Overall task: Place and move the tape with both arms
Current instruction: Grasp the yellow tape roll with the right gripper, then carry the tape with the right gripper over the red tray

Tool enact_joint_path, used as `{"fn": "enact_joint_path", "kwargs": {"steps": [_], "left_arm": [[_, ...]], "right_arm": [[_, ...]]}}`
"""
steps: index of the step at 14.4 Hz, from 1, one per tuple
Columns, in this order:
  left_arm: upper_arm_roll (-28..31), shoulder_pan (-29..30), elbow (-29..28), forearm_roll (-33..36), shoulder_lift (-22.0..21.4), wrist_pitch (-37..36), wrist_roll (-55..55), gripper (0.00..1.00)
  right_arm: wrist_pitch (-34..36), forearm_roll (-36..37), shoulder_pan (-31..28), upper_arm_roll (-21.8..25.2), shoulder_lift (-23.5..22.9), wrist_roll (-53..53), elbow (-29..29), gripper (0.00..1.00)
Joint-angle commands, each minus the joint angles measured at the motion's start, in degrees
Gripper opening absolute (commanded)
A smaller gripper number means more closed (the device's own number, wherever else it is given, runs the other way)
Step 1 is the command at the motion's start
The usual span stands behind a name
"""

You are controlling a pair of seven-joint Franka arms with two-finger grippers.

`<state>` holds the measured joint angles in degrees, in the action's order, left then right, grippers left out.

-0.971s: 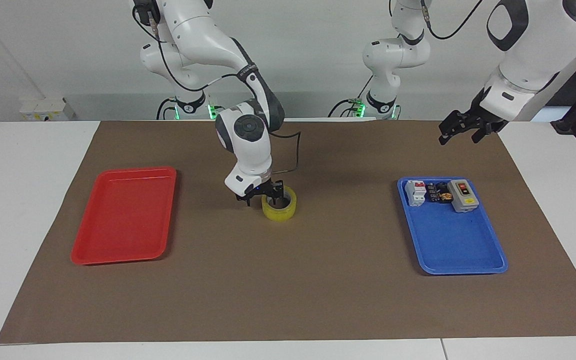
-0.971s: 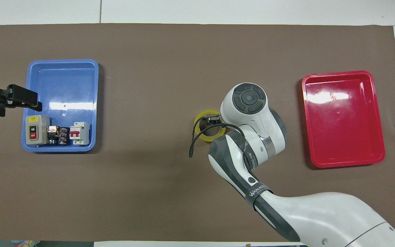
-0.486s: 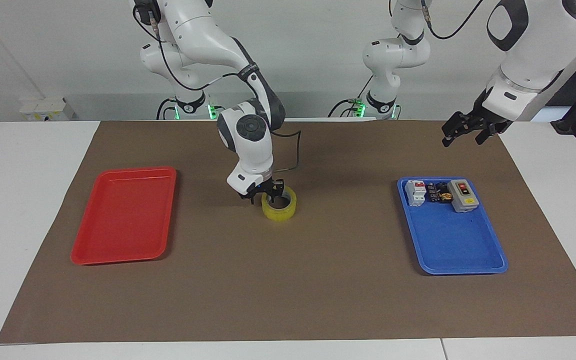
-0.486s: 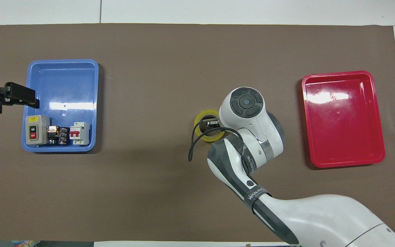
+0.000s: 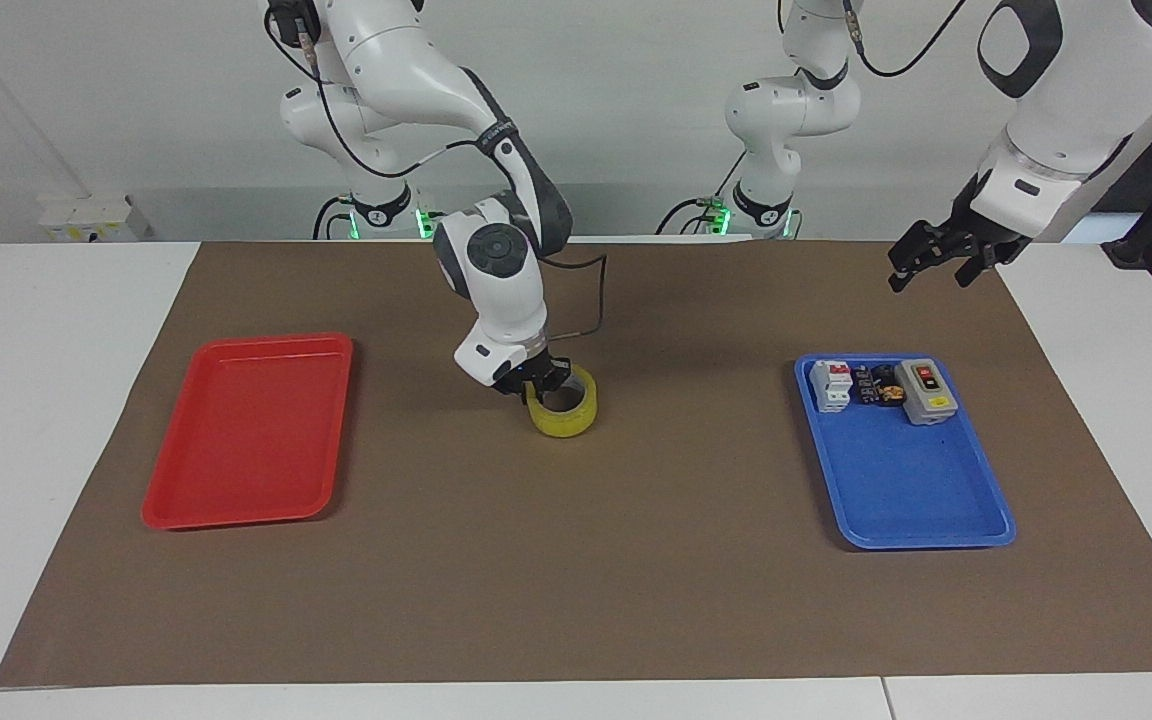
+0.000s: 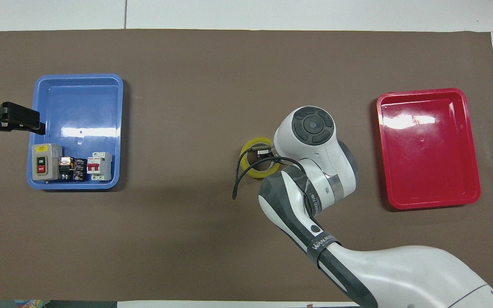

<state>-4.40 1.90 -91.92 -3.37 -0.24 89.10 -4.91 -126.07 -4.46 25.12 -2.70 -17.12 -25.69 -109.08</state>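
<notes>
The tape (image 5: 568, 420) is a yellowish ring on the brown mat near the table's middle, and it leans slightly. My right gripper (image 5: 540, 388) comes down on the ring's side toward the right arm's end and is shut on its wall, with one finger inside the ring. From overhead, the right wrist covers part of the tape (image 6: 255, 140), and only a bit of the right gripper (image 6: 265, 151) shows. My left gripper (image 5: 926, 282) hangs open and holds nothing, high up by the blue tray's left side.
A blue tray (image 5: 911, 500) at the left arm's end holds a grey switch box (image 5: 924, 390), a white breaker (image 5: 831, 385) and small dark parts along its robot-side edge. A red tray (image 5: 246, 440) lies at the right arm's end. A black cable (image 6: 239, 179) loops off the right wrist.
My right gripper's fingers have closed on the tape's wall, and the ring has shifted and tipped a little. My left gripper has drifted slightly away from the blue tray.
</notes>
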Motion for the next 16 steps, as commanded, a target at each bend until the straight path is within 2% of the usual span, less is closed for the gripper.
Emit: {"fn": "enact_joint_path", "kwargs": {"steps": [1,3,5,7,9,13,16], "left_arm": [[0.2,0.0,-1.1,0.9,-1.2,0.5,0.3,1.00],[0.2,0.0,-1.1,0.9,-1.2,0.5,0.3,1.00],[0.2,0.0,-1.1,0.9,-1.2,0.5,0.3,1.00],[0.2,0.0,-1.1,0.9,-1.2,0.5,0.3,1.00],[0.2,0.0,-1.1,0.9,-1.2,0.5,0.3,1.00],[0.2,0.0,-1.1,0.9,-1.2,0.4,0.3,1.00],[0.2,0.0,-1.1,0.9,-1.2,0.4,0.3,1.00]], "right_arm": [[8.4,-1.1,-7.9,-0.6,7.8,7.6,0.4,0.00],[14.8,-1.1,-14.4,-0.5,11.0,16.5,1.4,0.00],[18.3,-1.1,-20.7,0.2,13.2,25.8,1.4,0.00],[18.8,-1.1,-28.1,0.3,13.4,35.6,1.6,0.00],[18.6,-0.2,-33.1,0.5,13.3,40.7,1.6,0.00],[15.7,6.2,-37.8,0.9,13.1,44.2,1.2,0.00],[11.8,6.2,-40.0,1.0,10.8,44.2,0.6,0.00]]}}
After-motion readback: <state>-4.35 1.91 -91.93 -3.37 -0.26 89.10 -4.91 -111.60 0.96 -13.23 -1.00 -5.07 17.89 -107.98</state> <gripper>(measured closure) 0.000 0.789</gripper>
